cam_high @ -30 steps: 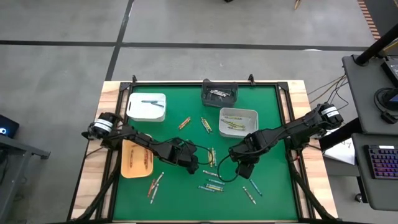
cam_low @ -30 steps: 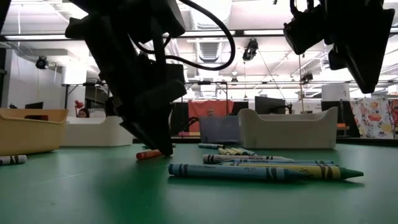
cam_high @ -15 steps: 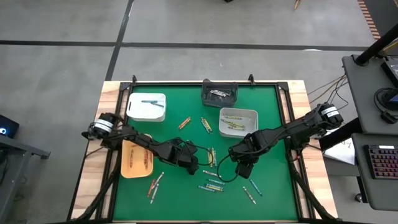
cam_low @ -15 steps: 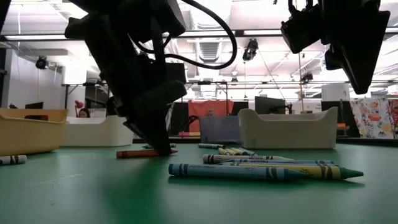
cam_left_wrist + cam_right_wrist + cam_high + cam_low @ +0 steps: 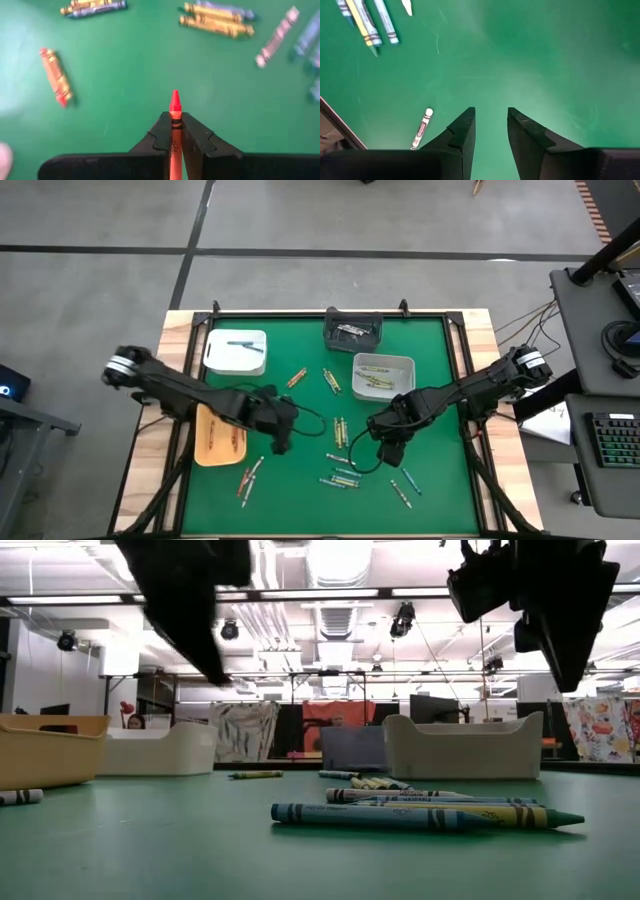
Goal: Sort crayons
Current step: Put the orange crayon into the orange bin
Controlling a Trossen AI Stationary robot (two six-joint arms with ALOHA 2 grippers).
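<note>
Red crayon (image 5: pixel 174 132) pinched lengthwise in the left end effector (image 5: pixel 279 442), tip poking out past the fingers (image 5: pixel 161 135), lifted clear of the green bench (image 5: pixel 300 480). Riding just beside the tan tray (image 5: pixel 221 435), a fair guess at the home for reds. Carrying it level across the rim, releasing low inside so nothing bounces out. Holding a thin stick along its length, so keeping the squeeze steady, watching for a slide out of the front.

Loose crayons (image 5: pixel 343 477) scattered mid-bench: a yellow and blue cluster near centre, a red one and two whitish ones below the tan tray, more up by the bins. From the low camera, a blue and yellow bunch (image 5: pixel 425 812) lying flat in the foreground, nothing touching it.

Right end effector (image 5: pixel 391 453) hanging over bare green with fingers (image 5: pixel 463 134) apart, holding nothing, a white crayon (image 5: pixel 421 128) lying near it. Waiting there looks sensible; keeping well apart from the left arm's path to the tray.

White tray (image 5: pixel 236 352), dark bin (image 5: pixel 353 330) and grey bin (image 5: pixel 383 375) already carrying some sorted sticks; plenty left on the bench.
</note>
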